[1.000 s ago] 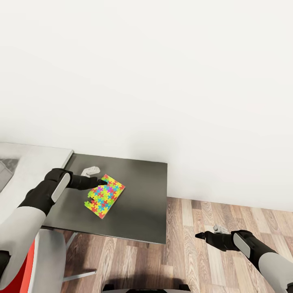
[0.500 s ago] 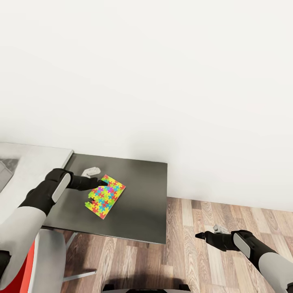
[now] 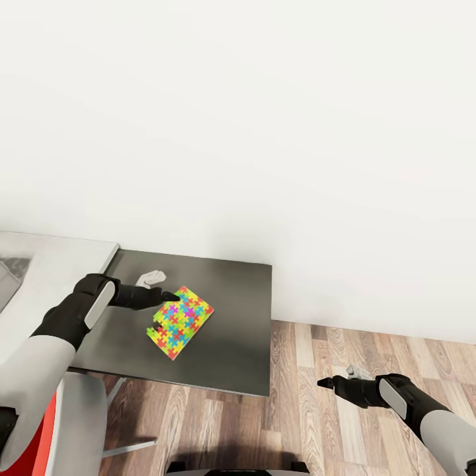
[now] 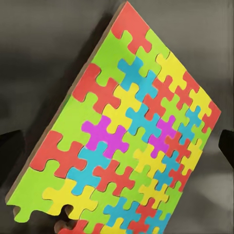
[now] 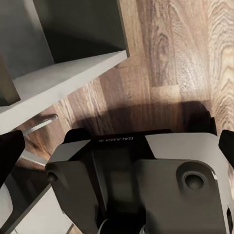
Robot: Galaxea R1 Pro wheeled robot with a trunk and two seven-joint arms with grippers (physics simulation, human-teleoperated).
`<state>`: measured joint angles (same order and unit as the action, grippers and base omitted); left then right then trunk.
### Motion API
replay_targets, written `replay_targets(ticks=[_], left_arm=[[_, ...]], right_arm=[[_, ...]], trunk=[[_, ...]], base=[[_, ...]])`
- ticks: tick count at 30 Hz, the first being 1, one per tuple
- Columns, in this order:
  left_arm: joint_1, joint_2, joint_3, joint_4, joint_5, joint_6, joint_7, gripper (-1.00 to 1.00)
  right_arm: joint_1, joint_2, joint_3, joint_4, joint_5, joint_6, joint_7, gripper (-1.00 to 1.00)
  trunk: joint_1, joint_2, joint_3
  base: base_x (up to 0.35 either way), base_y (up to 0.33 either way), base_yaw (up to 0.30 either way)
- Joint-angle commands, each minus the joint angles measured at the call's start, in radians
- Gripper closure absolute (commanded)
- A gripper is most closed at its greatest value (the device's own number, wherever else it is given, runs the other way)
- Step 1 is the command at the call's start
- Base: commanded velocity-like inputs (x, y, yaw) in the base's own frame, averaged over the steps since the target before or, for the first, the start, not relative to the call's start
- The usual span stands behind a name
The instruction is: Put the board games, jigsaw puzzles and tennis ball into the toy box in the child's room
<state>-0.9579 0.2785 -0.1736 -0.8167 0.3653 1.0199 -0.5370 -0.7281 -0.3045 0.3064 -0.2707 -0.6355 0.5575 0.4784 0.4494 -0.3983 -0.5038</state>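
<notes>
One jigsaw puzzle (image 3: 180, 322), a flat sheet of bright interlocking pieces, lies at an angle on the dark table (image 3: 231, 317). My left gripper (image 3: 164, 291) is at the puzzle's far-left corner, with a black fingertip touching its edge. In the left wrist view the puzzle (image 4: 126, 136) spreads wide between the two fingertips (image 4: 9, 141), which stand far apart at the frame's sides, so the gripper is open. My right gripper (image 3: 327, 382) hangs open and empty over the wood floor to the table's right. The toy box, board games, tennis ball and bed are out of view.
A light grey tabletop (image 3: 53, 264) adjoins the dark table on the left. A chair with a grey seat (image 3: 82, 410) and red part (image 3: 45, 436) stands at the table's front. A white wall runs behind. The right wrist view shows my base (image 5: 146, 180) and wood floor (image 5: 165, 58).
The puzzle has slid a little to the right across the dark table, and my left gripper has followed it. The right arm has stayed still.
</notes>
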Motion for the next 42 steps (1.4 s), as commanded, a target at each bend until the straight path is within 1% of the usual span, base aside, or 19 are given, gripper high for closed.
replay_targets(ticks=[1, 12, 16, 20, 21, 22, 23, 26, 29, 33, 42], left_arm=[[-0.001, 0.001, -0.002, -0.001, -0.005, 0.002, -0.012, -1.0], [-0.001, -0.001, -0.003, -0.002, -0.008, 0.002, -0.021, -1.0], [-0.001, 0.002, -0.003, -0.002, -0.02, 0.002, -0.017, -1.0], [-0.001, 0.003, -0.003, -0.002, -0.054, 0.001, -0.013, -1.0], [-0.001, 0.002, -0.003, -0.002, -0.077, 0.0, -0.013, -1.0], [-0.001, 0.002, -0.002, -0.002, -0.088, 0.0, -0.013, -1.0], [-0.001, 0.001, -0.002, -0.002, -0.111, -0.001, -0.013, -1.0], [-0.001, -0.001, -0.002, -0.002, -0.142, -0.002, -0.012, -1.0], [-0.001, -0.003, -0.001, -0.002, -0.155, -0.003, -0.012, -1.0], [-0.001, -0.006, -0.001, -0.002, -0.161, -0.004, -0.012, -1.0], [-0.001, -0.007, -0.001, -0.001, -0.163, -0.003, -0.012, -1.0]], right_arm=[[-0.001, -0.001, 0.003, -0.001, -0.003, 0.004, 0.002, -1.0], [-0.001, -0.001, 0.003, -0.001, -0.003, 0.004, 0.002, -1.0], [-0.001, -0.001, 0.003, -0.001, -0.003, 0.004, 0.002, -1.0], [-0.001, 0.0, 0.003, -0.001, -0.003, 0.004, 0.002, -1.0], [-0.001, 0.0, 0.003, -0.001, -0.003, 0.004, 0.002, -1.0], [-0.001, 0.0, 0.003, -0.001, -0.003, 0.004, 0.002, -1.0], [-0.001, 0.0, 0.003, -0.001, -0.003, 0.004, 0.002, -1.0], [-0.001, 0.0, 0.003, -0.001, -0.003, 0.004, 0.002, -1.0], [-0.001, 0.0, 0.003, -0.001, -0.003, 0.004, 0.002, -1.0], [-0.001, 0.0, 0.003, -0.001, -0.003, 0.004, 0.002, -1.0], [-0.001, -0.001, 0.003, -0.001, -0.003, 0.004, 0.002, -1.0]], trunk=[[0.001, -0.002, -0.001], [0.001, -0.002, -0.001], [0.001, -0.002, -0.001], [0.001, -0.002, -0.001], [0.001, -0.002, -0.001], [0.001, -0.002, -0.001], [0.001, -0.002, -0.001], [0.001, -0.002, -0.001], [0.001, -0.002, -0.001], [0.001, -0.002, -0.001], [0.001, -0.002, -0.001]], base=[[0.0, 0.0, 0.0], [0.0, 0.0, 0.0], [0.0, 0.0, 0.0], [0.0, 0.0, 0.0], [0.0, 0.0, 0.0], [0.0, 0.0, 0.0], [0.0, 0.0, 0.0], [0.0, 0.0, 0.0], [0.0, 0.0, 0.0], [0.0, 0.0, 0.0], [0.0, 0.0, 0.0]])
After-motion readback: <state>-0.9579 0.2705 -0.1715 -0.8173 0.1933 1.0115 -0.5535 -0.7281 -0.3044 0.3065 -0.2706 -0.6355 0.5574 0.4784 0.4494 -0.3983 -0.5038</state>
